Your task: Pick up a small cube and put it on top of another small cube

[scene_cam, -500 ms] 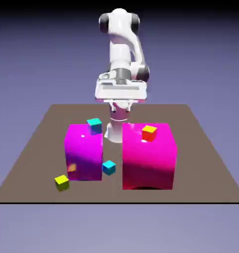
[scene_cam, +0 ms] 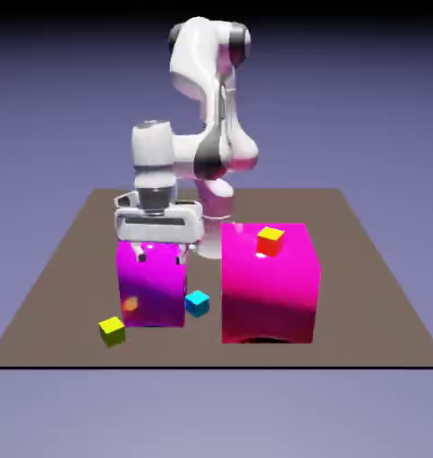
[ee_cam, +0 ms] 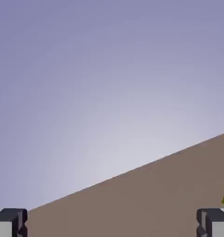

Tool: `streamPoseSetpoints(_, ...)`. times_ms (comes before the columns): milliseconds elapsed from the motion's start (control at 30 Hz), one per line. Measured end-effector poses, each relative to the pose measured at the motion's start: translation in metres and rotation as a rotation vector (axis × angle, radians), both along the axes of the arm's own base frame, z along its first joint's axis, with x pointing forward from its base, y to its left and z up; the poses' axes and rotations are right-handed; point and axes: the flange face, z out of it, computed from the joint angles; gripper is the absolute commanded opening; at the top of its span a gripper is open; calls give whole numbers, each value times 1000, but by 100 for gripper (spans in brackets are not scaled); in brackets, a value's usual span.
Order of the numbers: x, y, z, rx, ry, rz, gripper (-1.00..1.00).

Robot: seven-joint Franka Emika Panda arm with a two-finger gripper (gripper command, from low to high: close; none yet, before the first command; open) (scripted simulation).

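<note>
Approach is the step in hand, as I judge it: nothing is grasped and the gripper (scene_cam: 162, 257) hangs over the left magenta block (scene_cam: 152, 291), with its fingers just above or at the block's top; I cannot tell if they touch it. In the hand view the two grey fingertips (ee_cam: 11, 222) sit at the far corners of the bottom edge, so the jaws stand wide apart with nothing between them. That view shows mostly the backdrop and a tilted strip of the table (ee_cam: 146, 199), with a small green corner at its right edge, maybe the small cube, but too little shows to be sure. The small cube (scene_cam: 112, 331), yellow on top with olive sides, lies on the table near the front edge, just beside the lower left corner of the left block. A cyan cube (scene_cam: 197, 303) lies between the two blocks, and a yellow cube with orange sides (scene_cam: 270, 240) rests on the right block (scene_cam: 269, 286). The next move calls for the hand to come forward past the block, go down to the table and place the open fingers on both sides of the small cube without hitting the block.
</note>
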Motion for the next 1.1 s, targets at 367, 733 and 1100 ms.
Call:
streamPoseSetpoints(367, 13, -104, -103, 185, 363, -268, 0)
streamPoseSetpoints(733, -12, -142, -228, 281, 560, -414, 0)
streamPoseSetpoints(1100, 37, -70, -120, 362, 594, -192, -100)
